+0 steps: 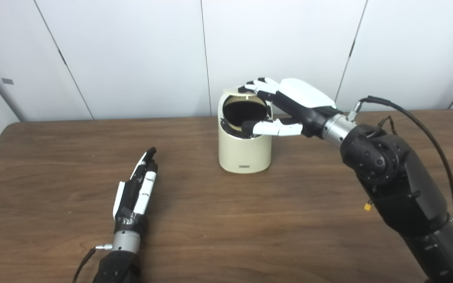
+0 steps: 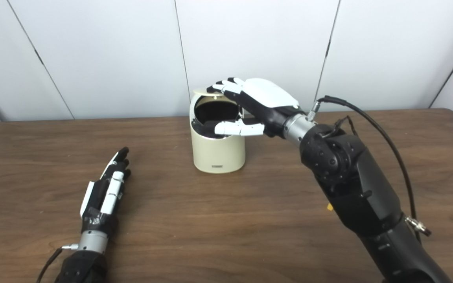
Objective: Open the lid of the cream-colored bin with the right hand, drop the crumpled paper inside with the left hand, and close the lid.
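The cream-colored bin (image 1: 244, 151) stands upright at the middle back of the table. Its round lid (image 1: 234, 91) is tipped up at the back, so the dark opening (image 1: 244, 112) shows. My right hand (image 1: 289, 106) reaches in from the right. Its fingers (image 1: 260, 84) lie on top of the raised lid, and its thumb stretches across the bin's front rim. It grips nothing. My left hand (image 1: 138, 188) is held sideways above the table at the front left, open and empty. No crumpled paper shows anywhere, and the bin's inside is too dark to read.
The brown wooden table (image 1: 250, 220) runs to white wall panels (image 1: 132, 55) behind. A black cable (image 1: 419, 122) loops off my right forearm. A small yellow tag (image 1: 367, 205) hangs beside that arm.
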Robot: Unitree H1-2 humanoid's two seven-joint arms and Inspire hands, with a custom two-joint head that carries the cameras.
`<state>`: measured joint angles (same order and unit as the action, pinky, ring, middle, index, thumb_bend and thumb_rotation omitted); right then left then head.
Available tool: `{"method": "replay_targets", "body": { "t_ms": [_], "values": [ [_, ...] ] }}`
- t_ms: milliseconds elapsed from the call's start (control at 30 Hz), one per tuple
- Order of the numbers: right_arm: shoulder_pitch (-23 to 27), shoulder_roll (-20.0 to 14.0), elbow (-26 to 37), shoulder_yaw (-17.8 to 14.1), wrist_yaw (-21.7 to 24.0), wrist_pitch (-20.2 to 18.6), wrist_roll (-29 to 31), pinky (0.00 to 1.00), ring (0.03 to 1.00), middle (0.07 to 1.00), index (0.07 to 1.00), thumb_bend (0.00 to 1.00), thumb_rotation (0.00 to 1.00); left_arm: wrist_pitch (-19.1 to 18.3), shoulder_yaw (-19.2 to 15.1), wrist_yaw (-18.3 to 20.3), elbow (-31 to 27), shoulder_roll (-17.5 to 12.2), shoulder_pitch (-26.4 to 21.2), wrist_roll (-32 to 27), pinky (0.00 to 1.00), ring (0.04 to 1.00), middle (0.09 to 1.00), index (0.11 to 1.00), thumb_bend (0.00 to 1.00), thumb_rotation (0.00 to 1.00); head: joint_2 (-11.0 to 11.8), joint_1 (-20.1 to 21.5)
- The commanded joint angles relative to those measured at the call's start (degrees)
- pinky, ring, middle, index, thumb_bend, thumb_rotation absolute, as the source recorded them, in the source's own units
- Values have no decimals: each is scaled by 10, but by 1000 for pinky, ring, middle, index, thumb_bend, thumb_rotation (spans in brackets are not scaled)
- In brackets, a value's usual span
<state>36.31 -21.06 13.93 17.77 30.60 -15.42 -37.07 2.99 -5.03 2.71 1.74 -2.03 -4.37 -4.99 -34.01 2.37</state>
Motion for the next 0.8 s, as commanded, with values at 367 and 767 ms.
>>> {"method": "replay_targets", "body": {
  "t_ms": [367,767],
  "values": [
    [-5,-7,11,-6,3,1,10,950,1000,974,905,574,1000,12,4,-2,1,11,21,-9,969,993,998,943,539,850,-3,-4],
    [-9,-22,1,37,15,21,-32,999,1000,1000,940,646,1000,8,3,-5,-3,9,20,-5,959,988,991,942,557,844,-7,-4]
  ]
}}
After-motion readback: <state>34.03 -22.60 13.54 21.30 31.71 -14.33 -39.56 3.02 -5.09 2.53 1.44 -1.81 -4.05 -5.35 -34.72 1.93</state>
